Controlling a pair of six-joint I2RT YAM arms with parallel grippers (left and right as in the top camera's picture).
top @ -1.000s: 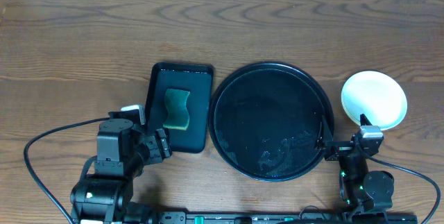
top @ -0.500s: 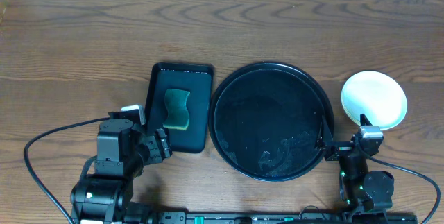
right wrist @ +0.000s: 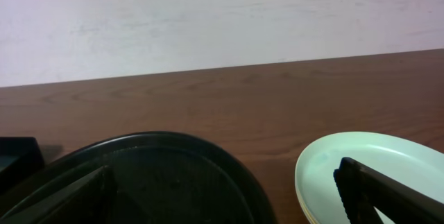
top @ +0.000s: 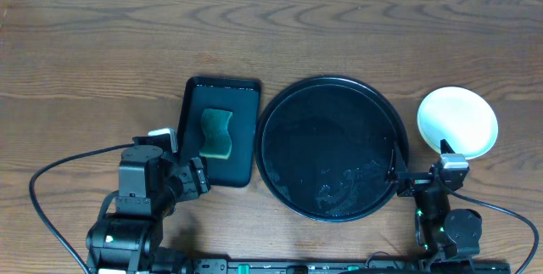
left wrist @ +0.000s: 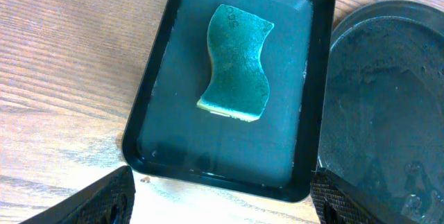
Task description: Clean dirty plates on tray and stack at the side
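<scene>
The round black tray [top: 293, 104] holds no plates; only wet streaks show on it. It also shows in the left wrist view [left wrist: 388, 64] and the right wrist view [right wrist: 159, 172]. The plates [top: 458, 121] sit stacked on the table right of the tray, a pale mint one on top, with a yellowish edge below in the right wrist view [right wrist: 368, 161]. My left gripper [left wrist: 222, 207] is open and empty at the near end of the small tray. My right gripper [right wrist: 229, 200] is open and empty, between the round tray and the plate stack.
A small rectangular black tray [top: 242, 130] left of the round tray holds a green-and-yellow sponge [top: 216, 132], also in the left wrist view [left wrist: 236, 63]. Black cables run along the table's near edge. A white wall lies behind the table.
</scene>
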